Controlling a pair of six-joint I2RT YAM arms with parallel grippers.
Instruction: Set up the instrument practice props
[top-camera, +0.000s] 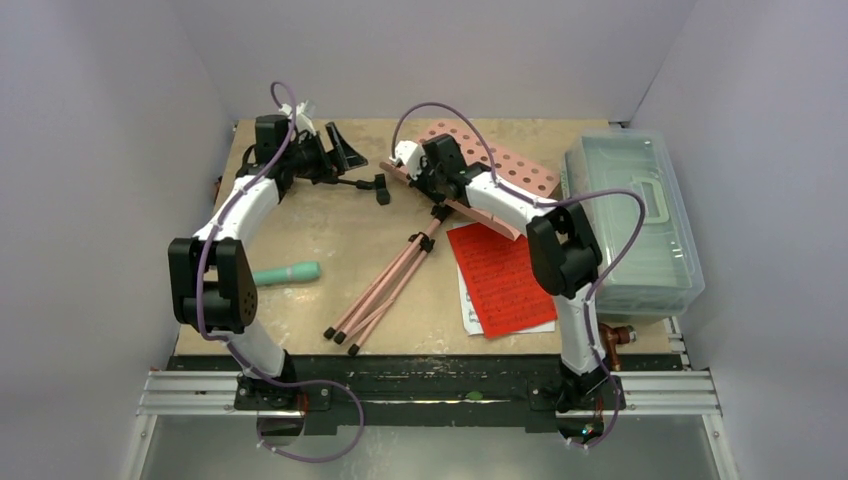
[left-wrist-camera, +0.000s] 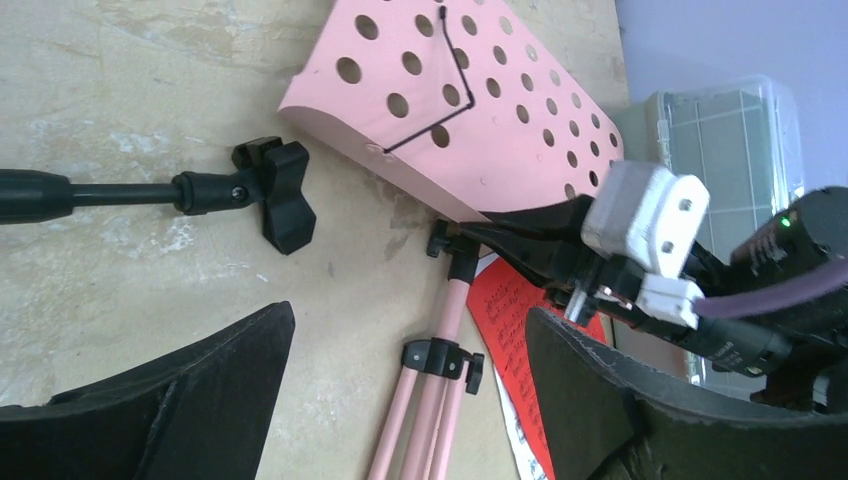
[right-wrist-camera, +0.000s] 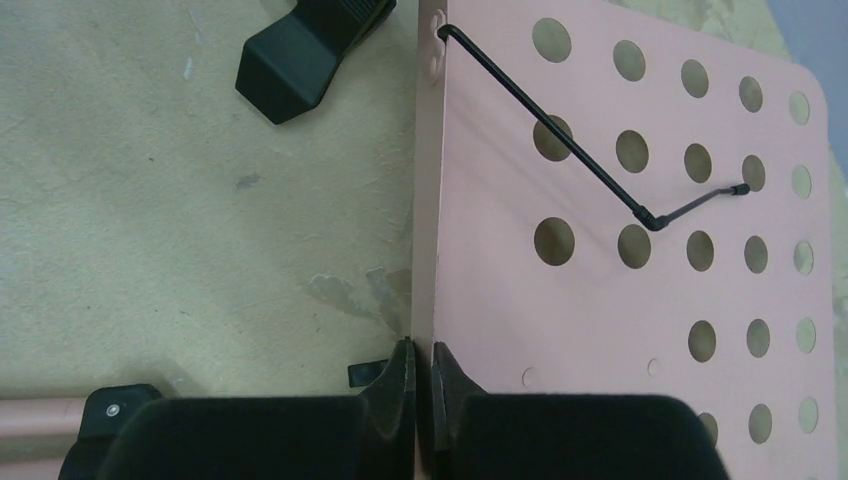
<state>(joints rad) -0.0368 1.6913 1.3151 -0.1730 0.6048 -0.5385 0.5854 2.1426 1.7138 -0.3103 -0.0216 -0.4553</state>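
pink perforated music stand (top-camera: 505, 168) lies flat on the table (top-camera: 300, 230), with its plate toward the far edge and its folded legs pointing back toward our bases. nothing can rest on it until it is raised. our right gripper (right-wrist-camera: 422, 362) has its jaws pinched together on the plate's long edge, near the corner where the black wire page-holder is hinged. we judge that spot was picked because the lip is thin enough to clamp and gives leverage to tip the plate up.

our left gripper (left-wrist-camera: 410, 315) hangs with its jaws spread wide, holding nothing. it sits well above the table between the small black stand (left-wrist-camera: 280, 195) and the pink legs, probably ready to steady the tripod or take the black stand.

the teal tube (top-camera: 288, 272) lies well apart by our left arm. the red and white pages (top-camera: 500, 280) lie stacked beside the legs, waiting for an upright plate. the clear lidded box (top-camera: 635, 220) sits at the right.
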